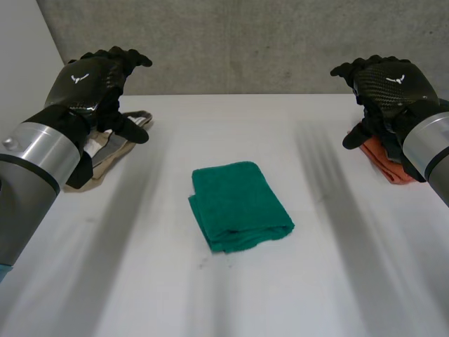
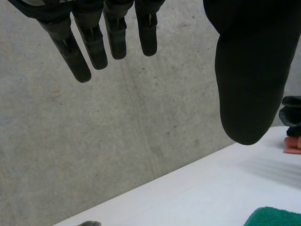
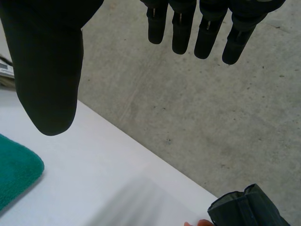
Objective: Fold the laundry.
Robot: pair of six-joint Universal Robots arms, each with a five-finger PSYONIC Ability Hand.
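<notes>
A folded green towel (image 1: 240, 205) lies mid-tabletop (image 1: 140, 274). The left hand (image 1: 95, 84) hovers over what looks like a striped beige cloth (image 1: 112, 146), the right hand (image 1: 386, 83) over an orange cloth (image 1: 386, 163), fingers (image 2: 80, 61) released, holding nothing.

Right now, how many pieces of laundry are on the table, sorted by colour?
green towel: 1
orange cloth: 1
beige cloth: 1, partly hidden
dark cloth: 1, partly hidden
Total: 4
</notes>
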